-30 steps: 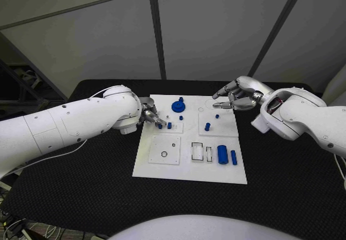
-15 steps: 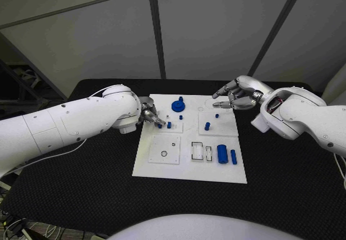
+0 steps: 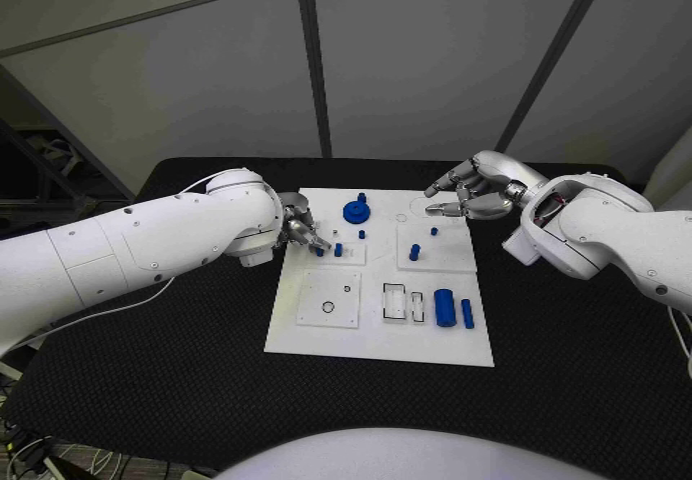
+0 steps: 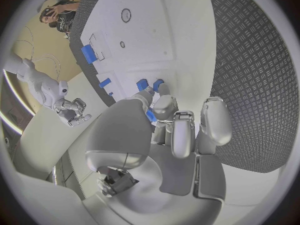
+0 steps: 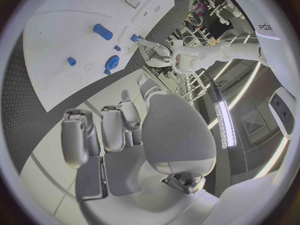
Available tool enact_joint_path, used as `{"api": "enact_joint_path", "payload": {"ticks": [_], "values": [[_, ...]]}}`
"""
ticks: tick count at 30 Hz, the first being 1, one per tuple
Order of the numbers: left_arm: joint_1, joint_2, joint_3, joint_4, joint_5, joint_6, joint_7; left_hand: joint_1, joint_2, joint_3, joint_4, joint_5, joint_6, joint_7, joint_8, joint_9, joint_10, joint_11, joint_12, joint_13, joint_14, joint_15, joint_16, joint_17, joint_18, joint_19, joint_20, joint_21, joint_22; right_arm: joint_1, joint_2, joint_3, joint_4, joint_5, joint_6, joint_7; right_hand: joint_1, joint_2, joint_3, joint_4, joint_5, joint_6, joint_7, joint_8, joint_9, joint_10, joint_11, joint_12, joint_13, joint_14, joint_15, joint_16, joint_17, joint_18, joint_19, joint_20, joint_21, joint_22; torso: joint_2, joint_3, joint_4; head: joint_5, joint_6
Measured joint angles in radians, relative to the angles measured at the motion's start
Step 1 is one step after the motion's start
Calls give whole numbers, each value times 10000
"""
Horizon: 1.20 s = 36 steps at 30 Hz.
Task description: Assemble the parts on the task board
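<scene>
My left hand (image 3: 300, 232) pinches a small blue peg (image 3: 319, 251) at the white rectangular task board (image 3: 378, 345)'s left edge; my right hand (image 3: 473, 195) hovers empty, fingers apart, over its far right corner.

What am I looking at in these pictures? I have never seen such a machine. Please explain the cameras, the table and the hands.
A two-armed robot works at a black table. One camera looks down from its head; two sit at its wrists, behind each hand. A white task board carries small blue parts, among them a round disc and a cylinder. The left hand pinches a small blue part at the board's left edge. The right hand hovers over the far right corner, holding nothing, fingers apart.
</scene>
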Motion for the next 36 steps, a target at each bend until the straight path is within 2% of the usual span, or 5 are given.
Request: {"api": "enact_joint_path", "payload": {"ticks": [3,7,9,14,36], "values": [[4,3,3,0,0,-1,12,270,54,173,-179,3,0,0,-1,21,-1,4,0,0,1,4,0,0,607,0,0,0,0,0,-3,0,2,0,1,-1,0,0,0,0,0,0,0,0,0,0,0,0,0,0,0,0,0,1,0,0,0,0,0,0,0,0,-8],[12,5,8,0,0,-2,34,538,46,272,-505,74,0,2,-9,46,25,-17,0,0,0,41,0,0,605,0,0,0,-1,0,-7,0,6,0,1,-3,0,0,0,0,0,0,0,0,0,0,0,0,0,0,0,0,0,1,0,0,0,0,0,0,0,0,-14],[13,8,9,0,0,-2,45,601,42,256,-536,74,0,2,-10,65,25,-16,0,0,-2,43,28,0,-5,0,0,0,1,0,-7,0,7,0,1,-3,0,0,0,0,0,0,0,0,0,0,0,0,0,0,0,0,0,0,0,0,0,0,0,0,0,2,-17],[13,12,10,0,0,-3,64,746,105,256,-536,72,0,4,-14,76,38,-1,30,0,38,40,37,0,623,0,0,0,13,0,-7,0,10,0,1,-4,0,0,0,0,0,0,0,0,-1,0,0,0,0,0,0,0,0,1,0,0,0,0,0,0,0,10,-24],[10,7,7,79,-4,-4,96,956,316,145,-647,77,-21,57,-49,207,35,8,43,0,15,22,76,0,603,0,0,0,55,0,-7,0,8,0,1,-4,0,0,0,-1,0,0,0,0,11,0,0,0,0,0,0,0,1,1,0,0,0,0,-4,0,5,6,-56]]}}
